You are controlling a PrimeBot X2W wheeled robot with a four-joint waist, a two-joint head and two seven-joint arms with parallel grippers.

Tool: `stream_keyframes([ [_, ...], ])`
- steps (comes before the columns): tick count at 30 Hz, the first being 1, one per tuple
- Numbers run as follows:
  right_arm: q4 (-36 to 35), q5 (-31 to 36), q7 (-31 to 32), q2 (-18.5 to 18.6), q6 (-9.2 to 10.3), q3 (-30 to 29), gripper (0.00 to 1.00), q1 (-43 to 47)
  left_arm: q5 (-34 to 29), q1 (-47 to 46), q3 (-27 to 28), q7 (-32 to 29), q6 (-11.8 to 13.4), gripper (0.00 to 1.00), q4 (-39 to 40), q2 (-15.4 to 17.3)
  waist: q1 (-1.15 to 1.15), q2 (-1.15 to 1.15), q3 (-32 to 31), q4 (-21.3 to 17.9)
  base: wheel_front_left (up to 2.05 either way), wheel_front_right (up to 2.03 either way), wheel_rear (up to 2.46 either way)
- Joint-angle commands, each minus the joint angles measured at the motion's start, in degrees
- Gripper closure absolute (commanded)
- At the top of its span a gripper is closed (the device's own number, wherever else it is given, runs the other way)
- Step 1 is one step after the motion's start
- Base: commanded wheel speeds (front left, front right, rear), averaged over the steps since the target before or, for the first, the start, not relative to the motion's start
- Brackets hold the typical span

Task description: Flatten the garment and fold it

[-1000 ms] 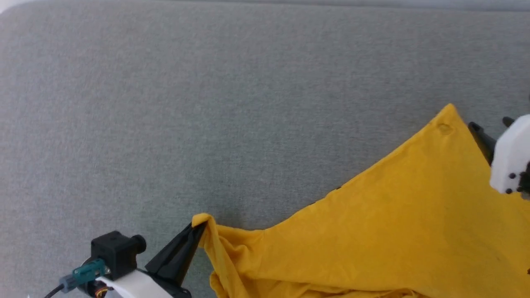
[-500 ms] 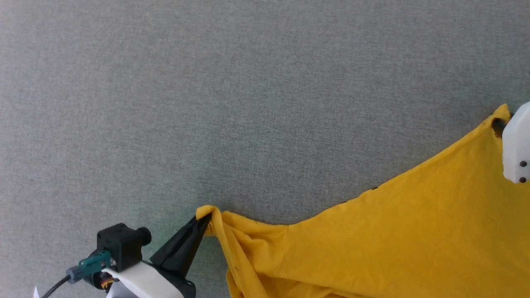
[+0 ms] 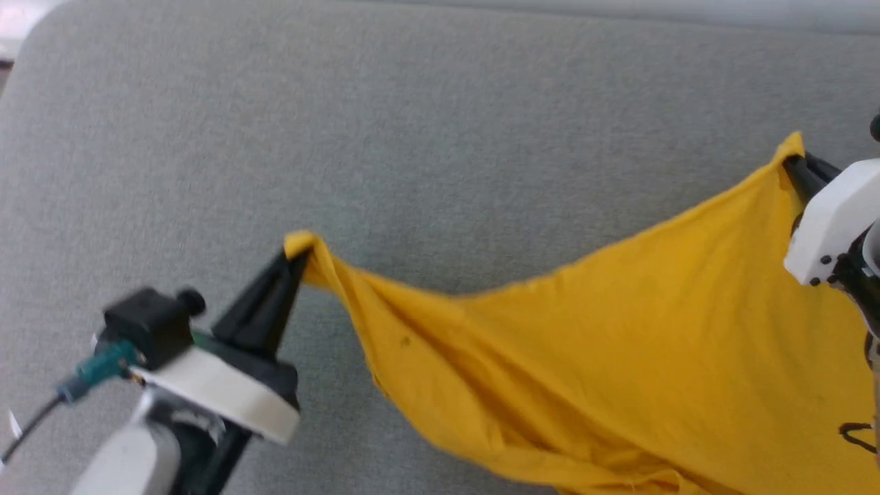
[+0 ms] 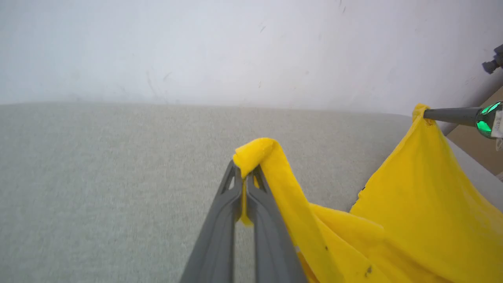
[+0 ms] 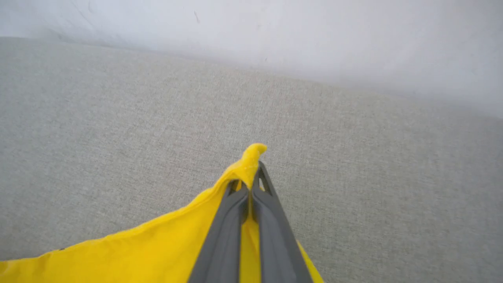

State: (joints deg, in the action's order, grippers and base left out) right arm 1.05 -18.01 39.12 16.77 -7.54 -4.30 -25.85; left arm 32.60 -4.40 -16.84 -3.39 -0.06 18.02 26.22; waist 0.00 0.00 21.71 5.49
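The garment [image 3: 619, 344] is a bright-yellow shirt hanging stretched between both arms above the grey surface; its plain side faces me and the tiger print is hidden. My left gripper [image 3: 292, 258] is shut on one bunched corner, seen up close as the left gripper [image 4: 245, 173] pinching a yellow fold. My right gripper [image 3: 790, 161] is shut on the other corner at the far right, and the right gripper [image 5: 253, 169] shows cloth [image 5: 157, 247] clamped between its dark fingers. The shirt's lower part sags towards the bottom edge of the head view.
A grey fabric-covered surface [image 3: 412, 137] spreads under and beyond the shirt, with its rounded far-left corner [image 3: 41, 20] in view. A pale wall [image 4: 235, 47] rises behind it. A brown box edge [image 4: 479, 137] sits at the right.
The left gripper has lifted its corner up and forward, and the right gripper has just closed on the other corner. The head camera has also shifted, bringing the surface's far edge into view.
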Motion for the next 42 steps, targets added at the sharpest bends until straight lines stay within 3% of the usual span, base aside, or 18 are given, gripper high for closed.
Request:
stream_keyframes([
  [1,0.5,0.9,-3.3,-1.4,0.05,-0.5,1.00,-1.5,-0.4,-4.8,1.3,1.4,-0.8,1.00,-2.5,-0.4,0.00,0.00,-6.7,-4.9,0.00,0.00,0.00],
  [8,2.3,2.7,-12.5,-3.7,0.05,-2.6,1.00,-7.0,-3.6,-19.6,2.2,1.6,-2.0,1.00,-10.5,0.4,0.00,0.00,-12.3,-8.1,0.00,0.00,0.00],
  [15,4.3,3.7,-16.8,-4.3,0.05,-2.3,1.00,-13.7,-5.9,-31.6,2.9,1.9,-2.6,1.00,-16.1,1.2,0.00,0.00,-16.5,-9.8,0.00,0.00,0.00],
  [23,7.7,4.1,-17.9,-4.5,0.05,0.0,1.00,-22.9,-8.9,-45.8,1.2,-0.2,-4.4,1.00,-23.2,2.8,0.00,0.00,-21.1,-11.4,0.00,0.00,0.00],
  [29,10.2,3.5,-16.3,-4.8,0.05,2.4,1.00,-27.7,-7.7,-55.4,0.7,-4.1,-5.4,1.00,-26.9,2.7,0.00,0.00,-22.9,-12.8,0.00,0.00,0.00],
  [36,11.0,1.9,-12.7,-4.7,0.05,4.2,1.00,-30.9,-5.9,-64.0,-2.2,-12.7,-6.6,1.00,-29.9,3.3,0.00,0.00,-20.4,-14.2,0.00,0.00,0.00],
  [42,11.5,2.2,-9.5,-6.0,0.05,4.0,1.00,-35.0,-7.2,-70.4,-4.2,-15.3,-7.0,1.00,-30.2,5.7,0.00,0.00,-11.8,-16.2,0.00,0.00,0.00],
])
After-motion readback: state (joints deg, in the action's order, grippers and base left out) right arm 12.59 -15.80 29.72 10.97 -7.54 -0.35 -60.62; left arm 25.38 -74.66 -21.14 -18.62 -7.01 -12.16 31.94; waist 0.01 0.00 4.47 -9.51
